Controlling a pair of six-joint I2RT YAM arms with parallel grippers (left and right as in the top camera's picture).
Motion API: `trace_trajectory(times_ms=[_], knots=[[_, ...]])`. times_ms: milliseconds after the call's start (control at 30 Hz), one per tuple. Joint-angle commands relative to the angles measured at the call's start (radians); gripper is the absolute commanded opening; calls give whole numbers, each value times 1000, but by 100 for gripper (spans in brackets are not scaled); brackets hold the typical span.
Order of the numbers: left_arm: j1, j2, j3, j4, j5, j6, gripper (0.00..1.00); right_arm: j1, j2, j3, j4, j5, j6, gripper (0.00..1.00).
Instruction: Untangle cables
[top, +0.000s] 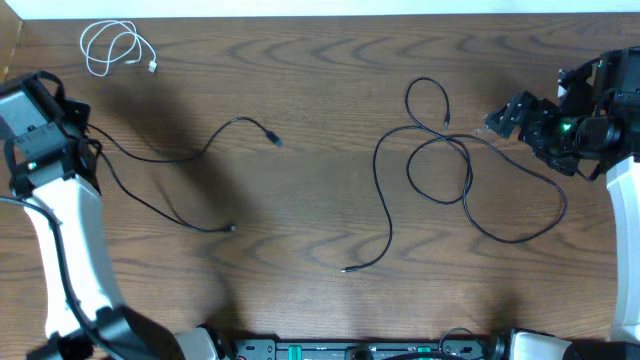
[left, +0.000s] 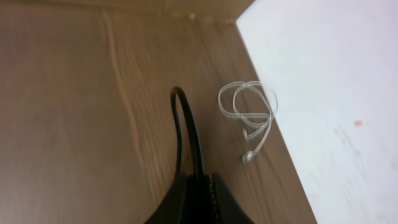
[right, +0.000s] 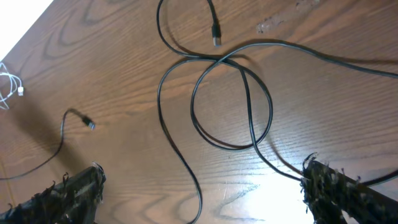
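Your left gripper (left: 198, 186) is pinching a black cable (left: 186, 118) at the tabletop's (top: 320, 230) left edge, so ease the wide-open right gripper (right: 202, 186) onto one looped strand (right: 270, 115), not the crossing (right: 221, 59).

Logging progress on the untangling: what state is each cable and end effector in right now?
white cable: coiled, lying alone near the table edge.
left black cable: gripped, apart from the other cables.
right black cable: looped, crossing itself.
left end effector: shut on the left black cable.
right end effector: open, holding nothing.

Brown woodgrain tbl (top: 320, 100); white cable (top: 118, 47); black cables (top: 470, 170).
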Motion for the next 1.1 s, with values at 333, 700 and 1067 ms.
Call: trace_trajectory(times_ms=[333,700,1067], knots=[[154,331,83,423,95,279,8,13,4,0,-5,47,-6,99],[203,486,152,562,94,435,67,32,4,0,8,50,27,99],[204,476,152,340,95,435,95,138,4,0,18,59,26,99]])
